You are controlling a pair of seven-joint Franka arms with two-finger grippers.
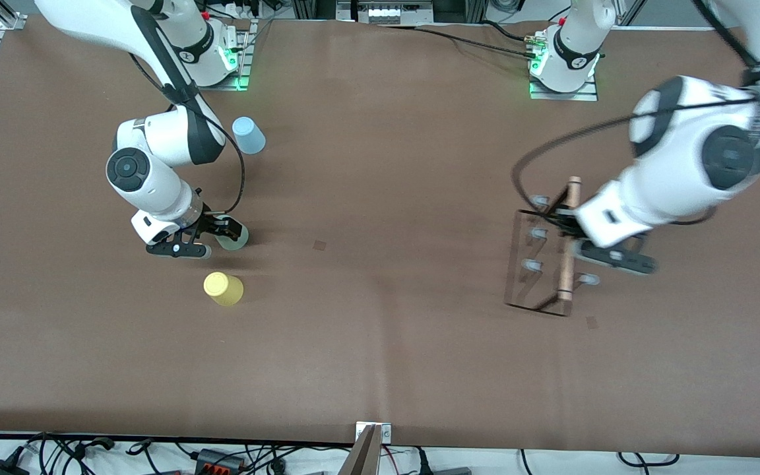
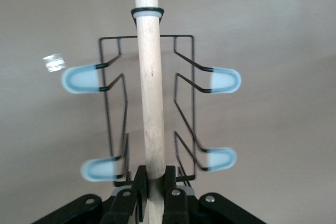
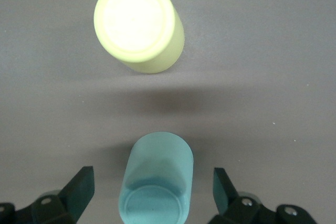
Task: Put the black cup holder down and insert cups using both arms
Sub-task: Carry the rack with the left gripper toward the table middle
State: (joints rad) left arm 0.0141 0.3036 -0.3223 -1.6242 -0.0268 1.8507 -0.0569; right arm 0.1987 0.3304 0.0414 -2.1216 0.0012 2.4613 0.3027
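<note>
I had the left gripper clamped on the black cup holder's wooden handle to position it, while the right gripper straddled the mint cup, jaws wide, ready to grasp.

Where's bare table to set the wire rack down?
Open brown table runs between the pale mint green plastic cup and the black wire cup holder, shut in the left gripper. Crowded at the right arm's end: open right gripper around the mint cup, yellow cup, light blue cup.
</note>
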